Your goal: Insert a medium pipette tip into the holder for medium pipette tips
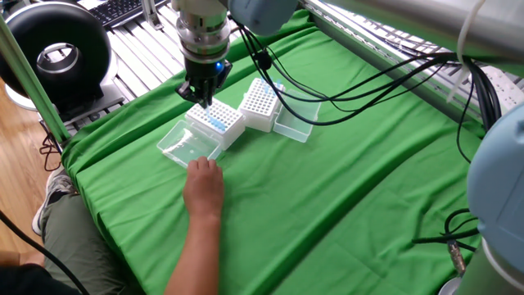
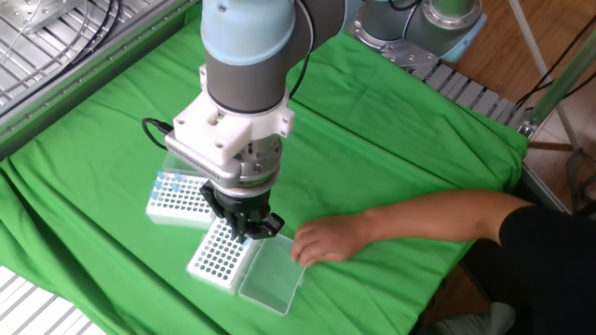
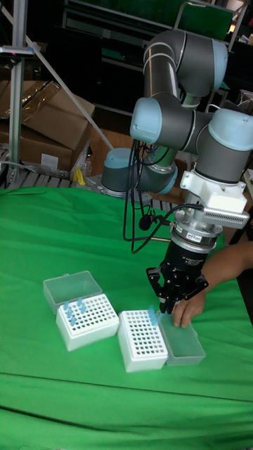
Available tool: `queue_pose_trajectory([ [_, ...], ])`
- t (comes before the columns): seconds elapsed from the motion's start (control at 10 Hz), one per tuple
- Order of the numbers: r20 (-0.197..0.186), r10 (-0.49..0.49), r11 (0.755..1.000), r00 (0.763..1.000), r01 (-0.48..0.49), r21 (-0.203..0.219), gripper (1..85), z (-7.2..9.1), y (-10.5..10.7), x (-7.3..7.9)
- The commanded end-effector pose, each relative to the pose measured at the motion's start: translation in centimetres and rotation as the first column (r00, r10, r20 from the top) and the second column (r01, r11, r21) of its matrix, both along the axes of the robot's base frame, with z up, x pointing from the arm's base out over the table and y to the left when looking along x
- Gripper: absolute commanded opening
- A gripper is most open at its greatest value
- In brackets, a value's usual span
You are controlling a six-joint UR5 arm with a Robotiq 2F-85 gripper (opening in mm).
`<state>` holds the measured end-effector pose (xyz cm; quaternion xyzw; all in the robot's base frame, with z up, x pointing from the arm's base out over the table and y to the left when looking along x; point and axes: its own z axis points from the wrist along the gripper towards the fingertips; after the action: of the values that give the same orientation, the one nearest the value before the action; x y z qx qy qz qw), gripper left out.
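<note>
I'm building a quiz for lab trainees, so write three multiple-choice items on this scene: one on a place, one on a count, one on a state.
1. Where is the gripper?
A. Above the tip rack nearest the person's hand
B. Over the far rack
C. Beyond the cloth's edge

2. How many white tip racks are on the green cloth?
A. One
B. Two
C. Four

3. What state are the racks' clear lids in?
A. Open, lying beside the racks
B. Closed over the racks
C. Stacked apart on the cloth

Answers: 1 A, it hangs over the near rack beside the hand. 2 B, the near rack and the far rack. 3 A, the near lid and the far lid lie flat beside their racks.
</note>
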<state>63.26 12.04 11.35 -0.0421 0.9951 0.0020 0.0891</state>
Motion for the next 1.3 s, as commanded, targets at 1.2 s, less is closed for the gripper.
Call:
queue_pose_trajectory([
  [1.2,-0.041,0.111,0.994,0.993,-0.112,-0.008,26.0,-1.4,-1.0,-1.4],
])
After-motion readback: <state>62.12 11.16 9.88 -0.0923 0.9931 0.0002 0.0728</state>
